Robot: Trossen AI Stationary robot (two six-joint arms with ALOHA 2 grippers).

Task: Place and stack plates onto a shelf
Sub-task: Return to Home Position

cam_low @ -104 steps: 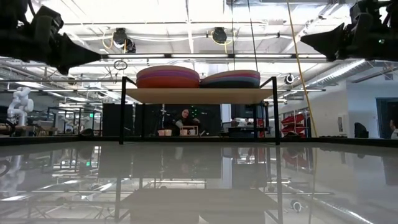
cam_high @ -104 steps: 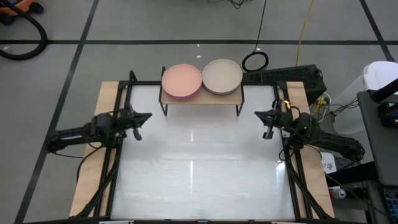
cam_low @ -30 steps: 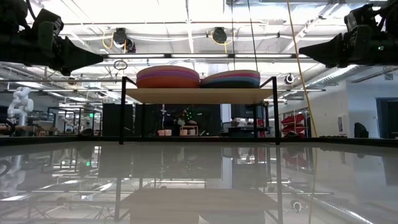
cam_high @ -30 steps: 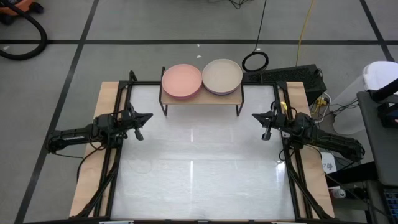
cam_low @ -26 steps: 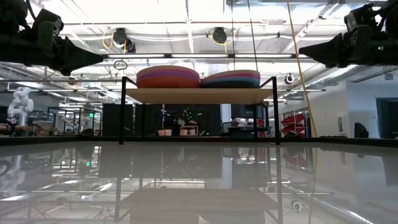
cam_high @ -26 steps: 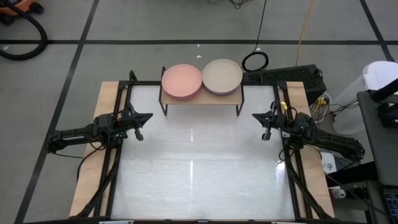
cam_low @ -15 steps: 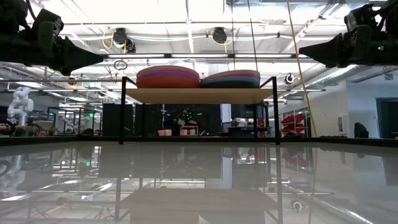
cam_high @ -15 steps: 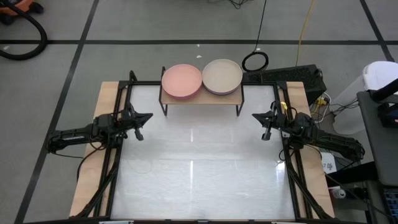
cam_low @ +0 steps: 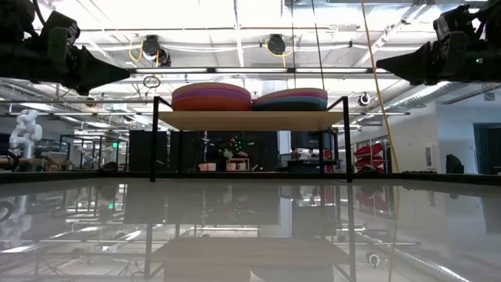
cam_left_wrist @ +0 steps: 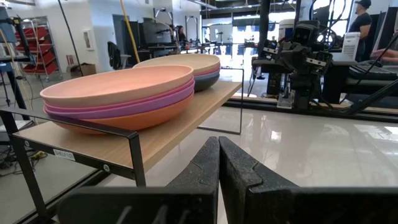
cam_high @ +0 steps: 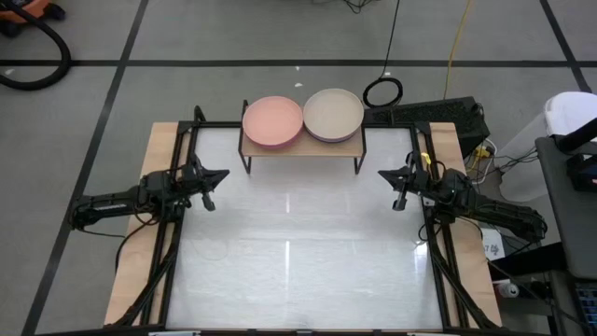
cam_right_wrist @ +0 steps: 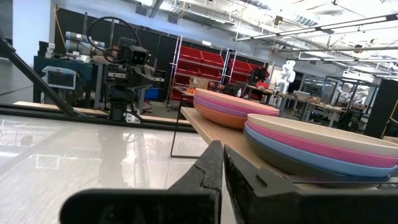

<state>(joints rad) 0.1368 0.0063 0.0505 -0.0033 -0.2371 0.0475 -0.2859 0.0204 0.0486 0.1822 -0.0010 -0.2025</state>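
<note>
Plates sit on the shelf (cam_high: pixel 317 150) at the far bench (cam_high: pixel 298 266) edge: salmon-topped stack (cam_high: pixel 272 121) left, beige-topped stack (cam_high: pixel 333 114) right. Left gripper (cam_left_wrist: pixel 218 148) and right gripper (cam_right_wrist: pixel 222 149) hang at either side, fingers (cam_left_wrist: pixel 202 171) pressed together, empty. For homing: retract slowly outward, clear of shelf legs.

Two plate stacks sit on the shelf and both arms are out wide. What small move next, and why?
Probably only settle both arms at rest: the left gripper and right gripper are shut, empty and clear of the shelf, which holds the salmon-topped stack and beige-topped stack.
</note>
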